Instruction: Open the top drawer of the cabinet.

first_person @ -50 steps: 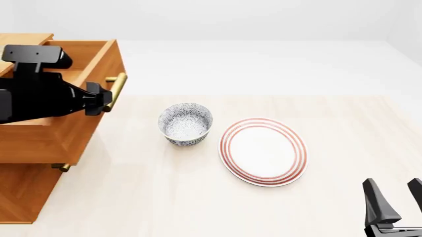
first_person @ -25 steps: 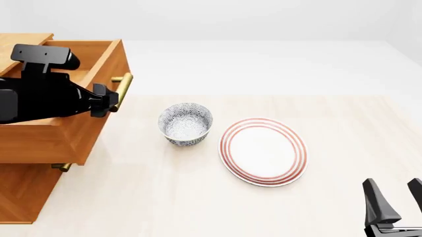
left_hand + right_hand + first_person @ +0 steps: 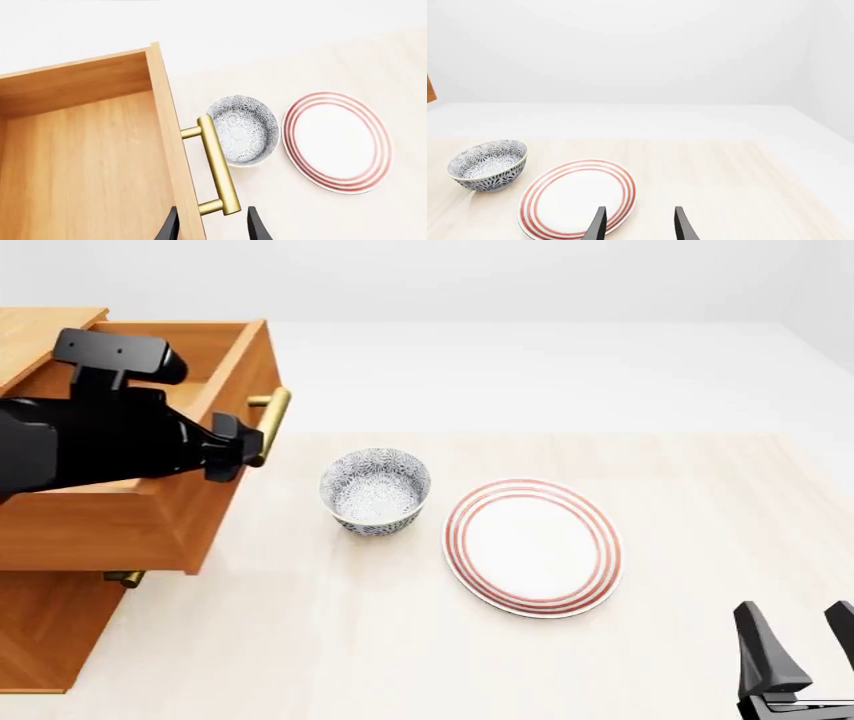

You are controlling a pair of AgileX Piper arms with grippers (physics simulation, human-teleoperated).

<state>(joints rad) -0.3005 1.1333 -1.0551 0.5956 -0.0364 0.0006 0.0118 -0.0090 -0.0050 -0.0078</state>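
Left wrist view: looks into the bare wooden inside of the top drawer (image 3: pixel 80 165), hidden by the arm in the front view.
Left gripper (image 3: pixel 238 453): fingers part-open, beside the brass handle (image 3: pixel 217 166), at the drawer's front panel; whether they press it, I cannot tell.
Top drawer, front view (image 3: pixel 200 510): orange-brown, pulled out past the cabinet (image 3: pixel 40 635) body, directly under the left gripper.
Bowl (image 3: pixel 375 491): right of the left gripper, near the handle.
Plate (image 3: pixel 534 546): beside the bowl.
Right gripper (image 3: pixel 805 640): fingers apart, empty, right of the plate.
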